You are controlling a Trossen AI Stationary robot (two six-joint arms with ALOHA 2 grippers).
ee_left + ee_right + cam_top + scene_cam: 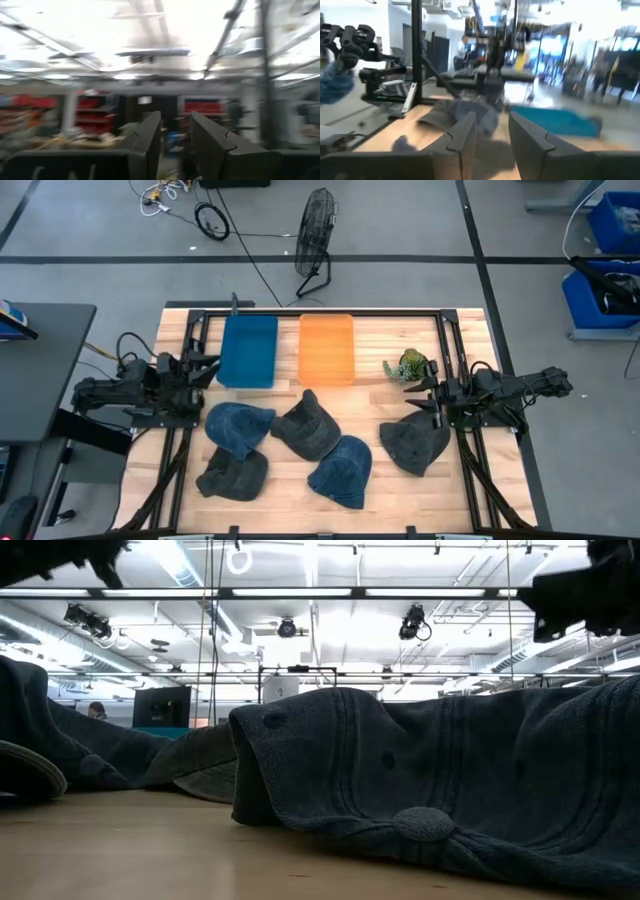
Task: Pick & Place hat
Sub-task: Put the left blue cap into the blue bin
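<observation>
Several denim hats lie flat on the wooden table in the high view: a blue hat (240,425), a dark grey hat (308,430), a dark hat (232,474), a blue hat (343,470) and a grey hat (415,444). One hat (430,775) fills the low view, its crown button (425,823) facing the camera. My left gripper (207,370) (175,150) hovers open at the table's left edge, beside the blue tray. My right gripper (424,393) (492,145) hovers open just past the grey hat's far edge, pointing toward the table's left.
A blue tray (248,350) (555,120) and an orange tray (326,348) sit side by side at the table's far side. A small green plant (408,366) stands near the right gripper. Black frame rails (445,350) run along both sides. Bare wood shows along the near edge.
</observation>
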